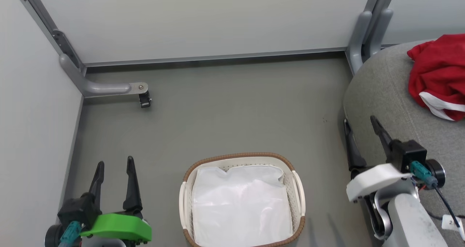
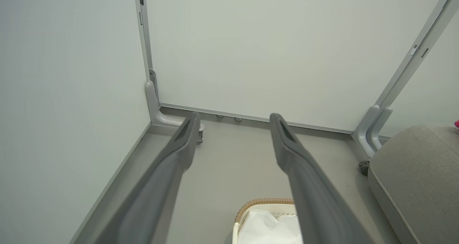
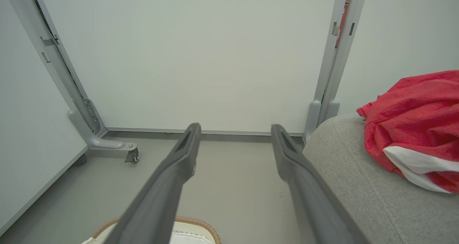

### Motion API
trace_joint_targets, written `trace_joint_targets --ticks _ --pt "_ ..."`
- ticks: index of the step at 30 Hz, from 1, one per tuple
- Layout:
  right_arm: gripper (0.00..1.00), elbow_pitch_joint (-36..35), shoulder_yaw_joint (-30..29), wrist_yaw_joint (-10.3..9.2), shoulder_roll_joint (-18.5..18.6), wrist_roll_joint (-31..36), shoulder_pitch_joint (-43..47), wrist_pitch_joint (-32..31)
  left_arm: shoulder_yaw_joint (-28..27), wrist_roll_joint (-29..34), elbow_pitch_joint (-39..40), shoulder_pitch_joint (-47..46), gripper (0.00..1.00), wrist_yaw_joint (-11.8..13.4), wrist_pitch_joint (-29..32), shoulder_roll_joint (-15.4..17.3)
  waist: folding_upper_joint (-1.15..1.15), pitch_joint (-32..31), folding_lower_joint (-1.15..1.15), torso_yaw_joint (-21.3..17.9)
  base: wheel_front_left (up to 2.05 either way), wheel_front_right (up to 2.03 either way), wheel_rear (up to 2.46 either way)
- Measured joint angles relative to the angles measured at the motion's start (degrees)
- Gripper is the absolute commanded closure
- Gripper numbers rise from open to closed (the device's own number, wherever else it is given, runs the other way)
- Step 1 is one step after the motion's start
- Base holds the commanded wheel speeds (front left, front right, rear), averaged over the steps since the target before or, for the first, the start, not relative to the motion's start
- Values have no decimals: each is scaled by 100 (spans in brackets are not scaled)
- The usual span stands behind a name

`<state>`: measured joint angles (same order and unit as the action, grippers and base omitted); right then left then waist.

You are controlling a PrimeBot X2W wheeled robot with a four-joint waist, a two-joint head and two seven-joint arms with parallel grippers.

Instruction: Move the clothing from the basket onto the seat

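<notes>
Left gripper: jaws wide with nothing between them, well above the floor, left of the basket.
Right gripper: jaws wide and empty, above the left edge of the seat.
Clothing: a red heap on the seat at far right, well apart from the basket. Whether it is one garment or two bundled, the folds don't tell.
Risk, left: another dip into the basket would likely catch only the liner sheet and drag it out, or tip the light basket.
Risk, right: the arm is held clear of the cushion but near it, so a careless swing could snag the upholstery or nudge the heap off the rounded edge.
Basket make: oval, white perforated plastic, brown woven rim, white side handles.
Liner make: thin, white and crinkled, lying loose across the bottom.
Seat make: grey woven fabric, soft rounded corners, stitched seam.
Clothing make: limp, smooth red cloth with white trim, crumpled and with no fixed shape.
</notes>
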<state>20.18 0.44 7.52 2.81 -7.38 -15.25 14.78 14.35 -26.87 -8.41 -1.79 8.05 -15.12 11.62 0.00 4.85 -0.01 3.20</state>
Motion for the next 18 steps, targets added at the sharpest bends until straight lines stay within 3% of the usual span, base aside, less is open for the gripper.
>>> trace_joint_targets --ticks 9,18 --pt "0 -498 166 0 -2 -240 958 21 -499 207 36 665 0 -339 0 -233 0 -341 0 74 0 0 0" --pt "0 -659 378 0 -4 -263 1235 22 -720 250 -113 940 0 -591 0 -383 0 -533 0 -15 0 0 0"
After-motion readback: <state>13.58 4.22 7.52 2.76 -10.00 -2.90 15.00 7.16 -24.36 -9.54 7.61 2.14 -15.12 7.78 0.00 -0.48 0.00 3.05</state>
